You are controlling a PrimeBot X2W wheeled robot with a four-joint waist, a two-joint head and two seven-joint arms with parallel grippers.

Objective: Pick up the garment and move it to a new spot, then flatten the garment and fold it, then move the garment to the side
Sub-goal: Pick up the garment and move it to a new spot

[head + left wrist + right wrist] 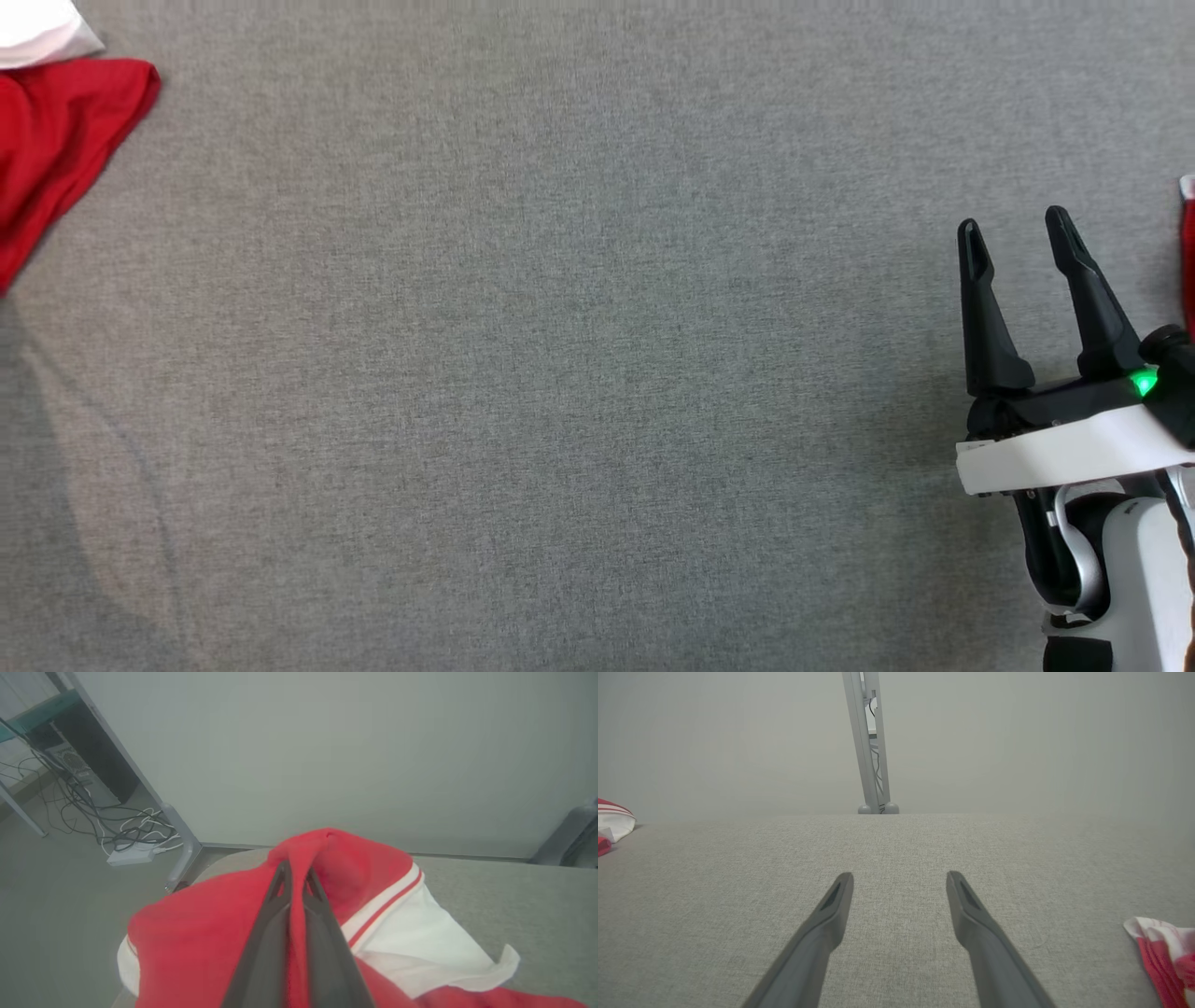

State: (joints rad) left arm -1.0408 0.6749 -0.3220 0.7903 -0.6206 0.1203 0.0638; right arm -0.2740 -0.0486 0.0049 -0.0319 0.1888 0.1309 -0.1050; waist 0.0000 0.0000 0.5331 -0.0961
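A grey fabric tabletop [579, 355] is backed by a plain pale wall [350, 742]. On the grey floor [56, 905], tangled cables [107, 826] are seen beside a metal leg [183, 844] and a white box [131, 856].

left gripper [295, 870]: fingers [266, 942] pressed together side by side, tips pinching a raised fold of the garment [196, 938], red cloth squeezed between them. right gripper [1016, 229]: sits lower right in head view, fingers [985, 317] spread wide with nothing between them, pointing up and slightly left. green light [1144, 384] lit at its wrist, white wrist housing [1064, 453] under the fingers, pale forearm [1139, 579] running down out of the picture. right wrist view agrees: both fingers well apart, gripping nothing.
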